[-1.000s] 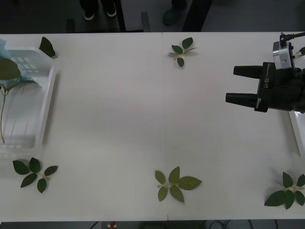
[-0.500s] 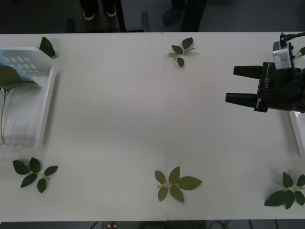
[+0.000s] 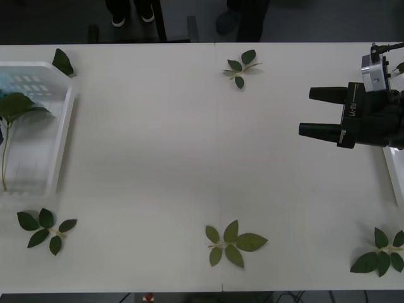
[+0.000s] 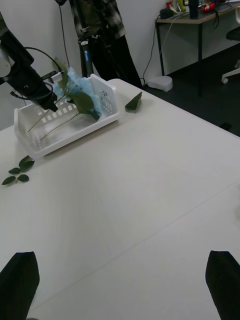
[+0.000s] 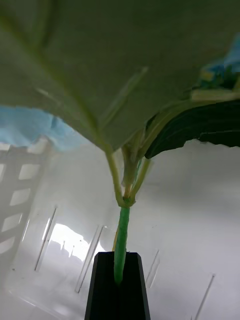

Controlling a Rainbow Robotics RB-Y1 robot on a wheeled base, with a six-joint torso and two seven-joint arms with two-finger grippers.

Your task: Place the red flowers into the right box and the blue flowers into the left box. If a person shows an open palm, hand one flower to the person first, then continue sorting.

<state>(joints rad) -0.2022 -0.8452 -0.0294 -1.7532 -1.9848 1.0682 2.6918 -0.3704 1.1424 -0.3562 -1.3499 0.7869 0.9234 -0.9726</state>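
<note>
White table (image 3: pixel 189 158) lies bare mid-span; left claw (image 5: pixel 119 280) pinches blue flower (image 4: pixel 80 92) above left box (image 3: pixel 60 136); right claw (image 3: pixel 319 112) gapes.

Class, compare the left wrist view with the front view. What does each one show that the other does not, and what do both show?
Left wrist view alone: the left gripper shut on the blue flower's green stem, under broad leaves.

Front view alone: the right gripper open above the table, near the right box, with leaf sprigs scattered about.

Both: the left box and the blue flower over it.
</note>
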